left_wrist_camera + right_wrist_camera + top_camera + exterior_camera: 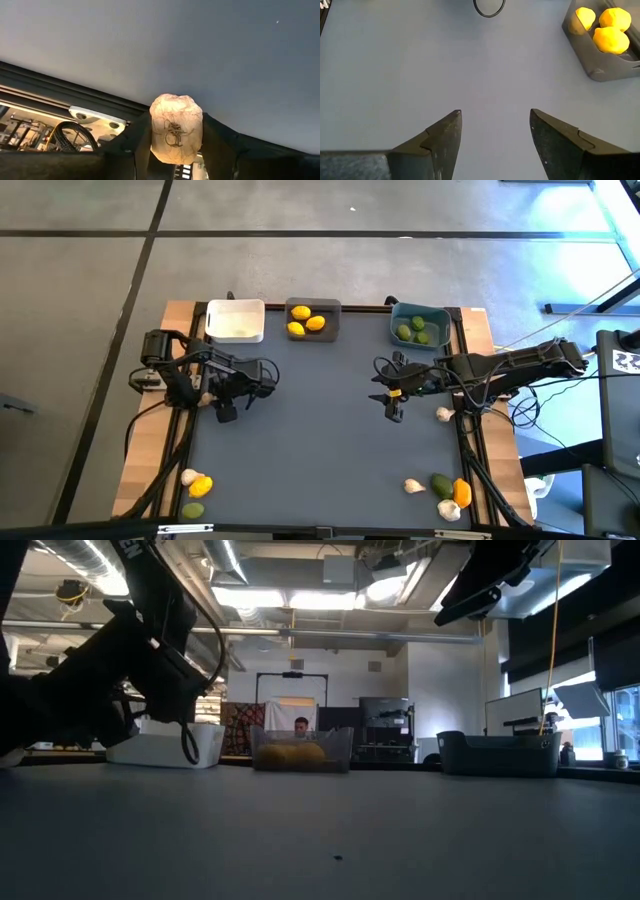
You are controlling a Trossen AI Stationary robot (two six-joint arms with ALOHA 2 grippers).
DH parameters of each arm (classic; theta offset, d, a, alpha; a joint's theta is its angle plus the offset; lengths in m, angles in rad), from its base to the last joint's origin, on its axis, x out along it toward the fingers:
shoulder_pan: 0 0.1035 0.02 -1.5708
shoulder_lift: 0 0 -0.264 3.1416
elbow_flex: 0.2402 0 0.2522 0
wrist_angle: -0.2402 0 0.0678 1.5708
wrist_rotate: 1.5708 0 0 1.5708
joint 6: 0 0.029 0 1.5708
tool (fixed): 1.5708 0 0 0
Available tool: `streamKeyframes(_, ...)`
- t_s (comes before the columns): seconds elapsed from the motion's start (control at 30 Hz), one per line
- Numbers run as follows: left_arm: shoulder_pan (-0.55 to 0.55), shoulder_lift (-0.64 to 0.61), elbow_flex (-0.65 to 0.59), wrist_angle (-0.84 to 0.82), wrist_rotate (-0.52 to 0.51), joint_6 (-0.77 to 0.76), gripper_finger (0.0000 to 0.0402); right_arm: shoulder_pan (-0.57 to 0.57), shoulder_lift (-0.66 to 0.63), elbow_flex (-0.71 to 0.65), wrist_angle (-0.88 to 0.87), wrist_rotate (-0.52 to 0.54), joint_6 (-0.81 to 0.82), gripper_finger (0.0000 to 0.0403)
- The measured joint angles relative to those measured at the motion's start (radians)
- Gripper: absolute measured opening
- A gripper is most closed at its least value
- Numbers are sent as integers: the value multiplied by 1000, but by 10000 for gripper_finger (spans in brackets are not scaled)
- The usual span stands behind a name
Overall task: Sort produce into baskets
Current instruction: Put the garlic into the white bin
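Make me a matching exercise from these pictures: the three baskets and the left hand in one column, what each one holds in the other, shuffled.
Column one:
1. white basket
2. grey basket
3. teal basket
4. left hand

Column two:
A. green fruits
B. a garlic bulb
C. no produce that shows
D. yellow fruits

Pairs: 1-C, 2-D, 3-A, 4-B

Grey table [330, 840]; far edge holds white rectangular bin [165, 747], clear-looking bin with yellow fruits [300, 752], dark grey bin [497, 753]; dark robot arm [110, 660] looms left
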Motion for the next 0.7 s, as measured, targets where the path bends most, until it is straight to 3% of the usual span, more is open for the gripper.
streamKeyframes(0.27, 0, -17, 77, -79, -51, 2, 146, 0, 0, 0, 1, 9, -4, 232)
streamKeyframes(0.7, 17, -217, 231, -124, -255, -10, 142, 0, 0, 0, 2, 11, 1, 232)
